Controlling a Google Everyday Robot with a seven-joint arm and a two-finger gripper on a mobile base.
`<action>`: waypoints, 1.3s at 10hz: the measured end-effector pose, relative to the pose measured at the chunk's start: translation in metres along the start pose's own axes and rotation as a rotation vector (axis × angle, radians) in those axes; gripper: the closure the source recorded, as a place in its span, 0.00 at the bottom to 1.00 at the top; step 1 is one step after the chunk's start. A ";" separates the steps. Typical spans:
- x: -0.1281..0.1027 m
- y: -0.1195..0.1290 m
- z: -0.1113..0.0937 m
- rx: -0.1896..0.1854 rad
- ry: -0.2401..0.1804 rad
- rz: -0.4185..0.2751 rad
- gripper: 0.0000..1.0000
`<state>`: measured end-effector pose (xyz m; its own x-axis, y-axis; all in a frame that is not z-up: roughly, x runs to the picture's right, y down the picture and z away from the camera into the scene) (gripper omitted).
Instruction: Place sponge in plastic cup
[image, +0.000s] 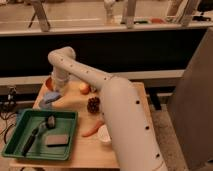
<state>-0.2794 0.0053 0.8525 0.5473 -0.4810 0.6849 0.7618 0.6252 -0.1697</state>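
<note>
My gripper (54, 93) hangs from the white arm (100, 85) over the table's back left corner, right at a blue object (49, 98); I cannot tell whether it holds it. A grey rectangular sponge (56, 140) lies in the green tray (20, 120) at the front left. A white plastic cup (104, 135) stands upright near the table's front middle, partly behind the arm. A red cup or bowl (48, 82) sits just behind the gripper.
A dark brush (37, 134) lies in the tray beside the sponge. A pine cone (93, 104), an orange fruit (84, 88) and a carrot (92, 130) lie on the wooden table (85, 155). A dark counter wall runs behind; cables hang at the left.
</note>
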 end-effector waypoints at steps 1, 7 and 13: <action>-0.004 -0.007 0.002 0.018 -0.011 -0.027 0.96; -0.035 -0.030 0.017 0.082 -0.027 -0.147 0.96; -0.047 -0.035 0.027 0.065 0.019 -0.153 0.55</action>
<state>-0.3407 0.0224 0.8454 0.4333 -0.5852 0.6853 0.8132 0.5818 -0.0173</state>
